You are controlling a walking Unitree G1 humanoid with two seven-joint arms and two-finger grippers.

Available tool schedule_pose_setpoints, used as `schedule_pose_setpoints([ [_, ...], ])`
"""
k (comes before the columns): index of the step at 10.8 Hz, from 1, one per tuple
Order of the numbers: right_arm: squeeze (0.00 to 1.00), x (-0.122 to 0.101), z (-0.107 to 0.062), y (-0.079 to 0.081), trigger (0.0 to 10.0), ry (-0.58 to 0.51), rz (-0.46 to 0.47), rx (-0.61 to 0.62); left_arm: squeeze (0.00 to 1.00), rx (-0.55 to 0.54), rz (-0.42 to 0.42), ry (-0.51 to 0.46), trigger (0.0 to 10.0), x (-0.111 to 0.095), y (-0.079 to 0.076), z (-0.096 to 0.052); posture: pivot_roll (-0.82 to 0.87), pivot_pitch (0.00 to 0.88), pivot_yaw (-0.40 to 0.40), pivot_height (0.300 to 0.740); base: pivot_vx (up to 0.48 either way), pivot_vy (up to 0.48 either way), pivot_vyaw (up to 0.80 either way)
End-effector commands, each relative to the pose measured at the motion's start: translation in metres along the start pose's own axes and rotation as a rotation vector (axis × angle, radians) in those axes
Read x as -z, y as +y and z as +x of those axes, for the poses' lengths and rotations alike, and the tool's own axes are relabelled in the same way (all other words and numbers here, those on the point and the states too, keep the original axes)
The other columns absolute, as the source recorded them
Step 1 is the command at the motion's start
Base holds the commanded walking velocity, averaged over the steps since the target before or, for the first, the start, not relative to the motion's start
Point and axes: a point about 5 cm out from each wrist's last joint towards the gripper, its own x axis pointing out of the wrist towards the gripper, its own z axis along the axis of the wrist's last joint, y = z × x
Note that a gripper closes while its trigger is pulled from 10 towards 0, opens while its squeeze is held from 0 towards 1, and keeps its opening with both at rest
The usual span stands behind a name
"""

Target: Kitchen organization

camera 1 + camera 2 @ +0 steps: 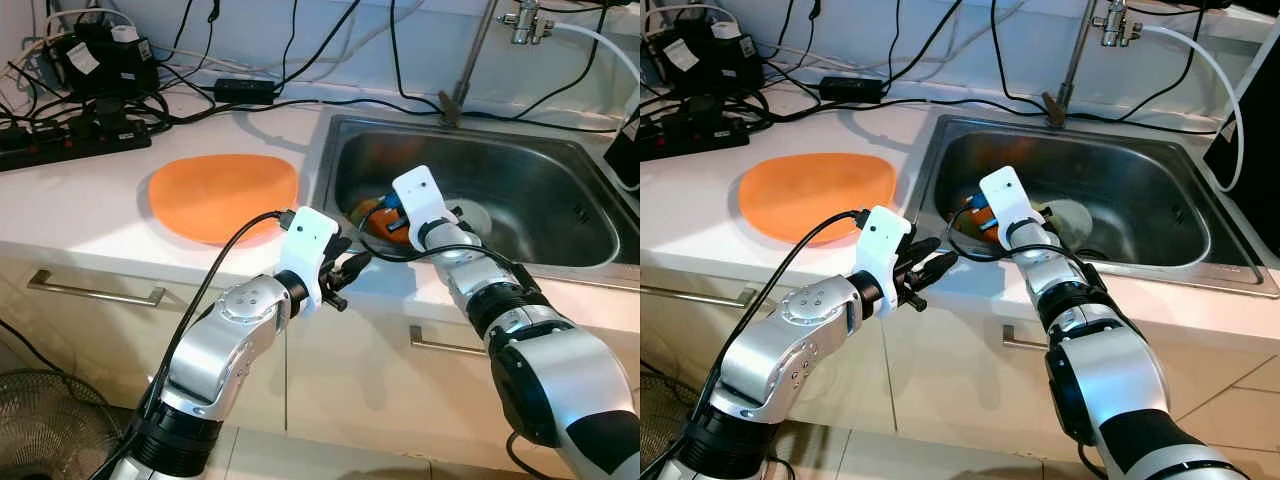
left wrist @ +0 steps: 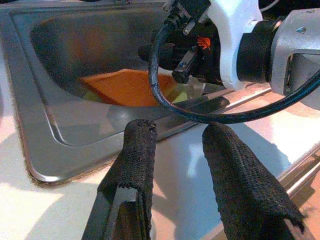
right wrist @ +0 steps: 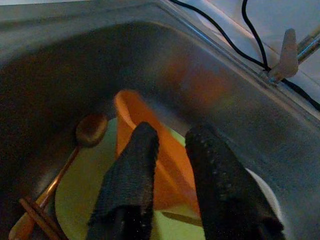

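Observation:
My right gripper (image 3: 172, 132) reaches down into the steel sink (image 1: 545, 185), open, its two fingers on either side of a tilted orange bowl (image 3: 167, 175). The bowl lies on a pale green plate (image 3: 82, 187). Beside them are a wooden spoon (image 3: 90, 129) and chopsticks (image 3: 37, 215). My left gripper (image 1: 350, 272) is open and holds nothing. It hovers over the white counter's front edge, just left of the sink's near corner. A flat orange mat (image 1: 222, 195) lies on the counter to the left.
A faucet pipe (image 1: 470, 60) rises behind the sink. Black cables, a power strip (image 1: 70, 140) and a black adapter (image 1: 105, 55) crowd the back left of the counter. Drawer handles (image 1: 95, 292) run below the counter. A fan (image 1: 40, 430) stands on the floor at lower left.

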Motion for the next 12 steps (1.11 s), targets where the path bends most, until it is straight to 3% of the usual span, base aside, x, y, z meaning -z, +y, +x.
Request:
schedule_pose_setpoints([
  [1, 1.00, -0.013, 0.002, -0.006, 10.0, -0.038, 0.007, 0.010, 0.00, 0.001, 0.004, 0.005, 10.0, 0.000, -0.002, 0.001, 0.29, 0.000, -0.072, 0.740, 0.000, 0.000, 0.00],
  [2, 0.00, -0.016, 0.002, -0.008, 10.0, -0.060, 0.024, 0.024, 0.00, -0.006, 0.006, -0.002, 10.0, 0.000, -0.001, 0.001, 0.29, 0.000, -0.071, 0.740, 0.000, 0.000, 0.00],
  [4, 0.00, -0.031, 0.003, -0.011, 10.0, -0.154, 0.178, 0.032, 0.00, -0.110, 0.059, -0.069, 10.0, -0.005, 0.010, 0.000, 0.29, 0.000, -0.071, 0.740, 0.000, 0.000, 0.00],
  [6, 0.00, -0.051, 0.000, -0.013, 10.0, -0.321, 0.491, 0.004, 0.00, -0.282, 0.151, -0.168, 10.0, -0.017, 0.032, -0.006, 0.28, 0.000, -0.066, 0.740, 0.000, 0.000, 0.00],
  [7, 0.00, -0.052, -0.001, -0.013, 10.0, -0.349, 0.548, 0.001, 0.00, -0.307, 0.175, -0.174, 10.0, -0.018, 0.035, -0.008, 0.27, 0.000, -0.064, 0.740, 0.000, 0.000, 0.00],
  [9, 0.00, -0.045, -0.006, -0.012, 10.0, -0.392, 0.768, 0.004, 0.00, -0.409, 0.371, -0.141, 10.0, -0.017, 0.051, -0.018, 0.27, 0.002, -0.060, 0.740, 0.000, 0.000, 0.00],
  [11, 0.00, -0.017, -0.013, -0.001, 10.0, -0.334, 0.849, 0.012, 0.00, -0.456, 0.516, -0.080, 10.0, -0.010, 0.063, -0.032, 0.26, 0.005, -0.054, 0.740, 0.000, 0.000, 0.00],
  [12, 0.00, -0.006, -0.015, 0.005, 10.0, -0.300, 0.877, 0.019, 1.00, -0.463, 0.569, -0.053, 10.0, -0.009, 0.066, -0.037, 0.27, 0.006, -0.054, 0.740, 0.000, 0.000, 0.00],
])
